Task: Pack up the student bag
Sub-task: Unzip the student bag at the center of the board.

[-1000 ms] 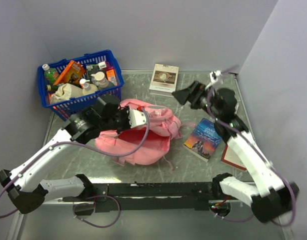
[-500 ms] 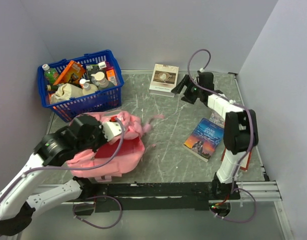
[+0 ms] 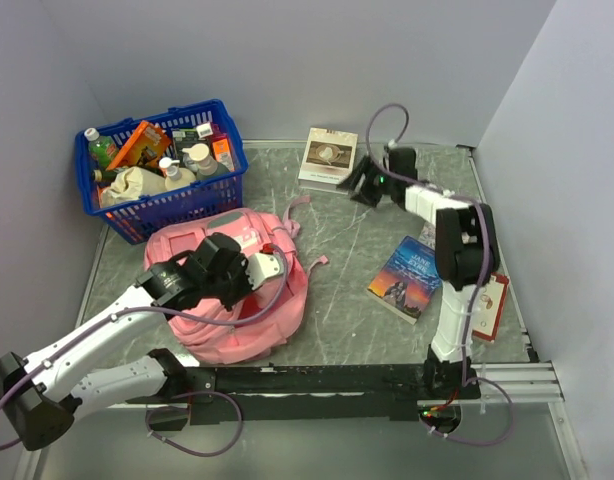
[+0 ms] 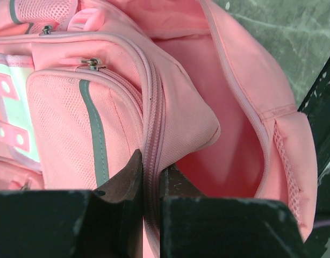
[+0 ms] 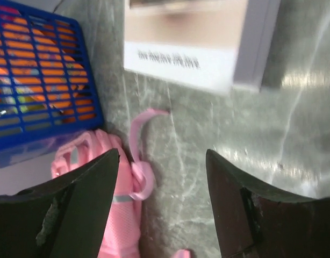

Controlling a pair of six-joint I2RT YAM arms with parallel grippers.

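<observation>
Nearest to me, the student bag (image 3: 237, 335) is lying on the table (image 3: 357, 335) just ahead of the left arm's base. Its front pockets are facing up, and in the left wrist view its main compartment is gaping open. I am clamping the left gripper (image 4: 150, 174) on the zippered edge of that opening, jaws pressed together on the pink fabric. Further out on the right, a blue-covered book (image 3: 406, 278) is lying flat beside the right arm. Beyond it, I am holding the right gripper (image 5: 162, 156) over the table, fingers spread with nothing between them, just beside a white-covered book (image 3: 328, 157) near the far edge. A pink strap (image 5: 134, 134) of the bag is curling on the table to the left of that gripper. At the far left, the blue basket (image 3: 192, 205) is sitting full of bottles and packets, just beside the bag's far end.
</observation>
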